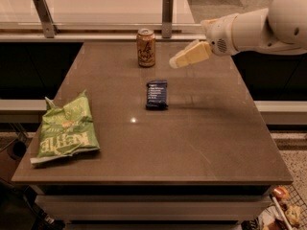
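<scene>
My gripper point(176, 61) hangs above the back right part of the brown table point(206, 133), at the end of a white arm reaching in from the right. It points left toward a brown drink can point(146, 47) standing upright near the table's far edge, and holds nothing that I can see. A dark blue snack packet point(157, 94) lies flat in the middle of the table, just below and left of the gripper. A green chip bag point(65, 130) lies at the front left.
A glass railing with two metal posts point(167, 9) runs behind the table's far edge. A light counter surface lies beyond it. Some items sit in a wire basket at the lower right corner point(285, 210).
</scene>
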Robot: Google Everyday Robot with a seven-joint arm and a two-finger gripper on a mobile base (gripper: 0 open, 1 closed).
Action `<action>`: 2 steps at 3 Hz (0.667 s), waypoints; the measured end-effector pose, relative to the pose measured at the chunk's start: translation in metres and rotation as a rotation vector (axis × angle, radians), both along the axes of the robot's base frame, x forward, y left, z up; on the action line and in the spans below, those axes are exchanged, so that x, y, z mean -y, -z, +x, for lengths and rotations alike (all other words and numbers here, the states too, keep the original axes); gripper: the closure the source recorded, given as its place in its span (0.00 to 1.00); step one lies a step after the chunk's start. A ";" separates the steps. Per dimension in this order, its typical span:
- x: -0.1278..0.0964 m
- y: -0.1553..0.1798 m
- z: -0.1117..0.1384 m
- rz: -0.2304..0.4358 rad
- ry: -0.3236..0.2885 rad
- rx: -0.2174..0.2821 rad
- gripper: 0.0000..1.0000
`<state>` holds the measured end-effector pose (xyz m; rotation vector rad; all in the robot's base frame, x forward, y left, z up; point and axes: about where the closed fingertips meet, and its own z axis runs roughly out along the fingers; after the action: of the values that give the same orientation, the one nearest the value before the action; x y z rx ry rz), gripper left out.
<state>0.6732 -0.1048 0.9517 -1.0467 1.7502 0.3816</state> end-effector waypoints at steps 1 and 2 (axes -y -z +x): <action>-0.011 0.010 0.016 0.061 0.007 0.000 0.00; -0.025 0.024 0.033 0.112 0.006 -0.010 0.00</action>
<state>0.7058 -0.0801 0.9275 -0.9606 1.7203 0.4769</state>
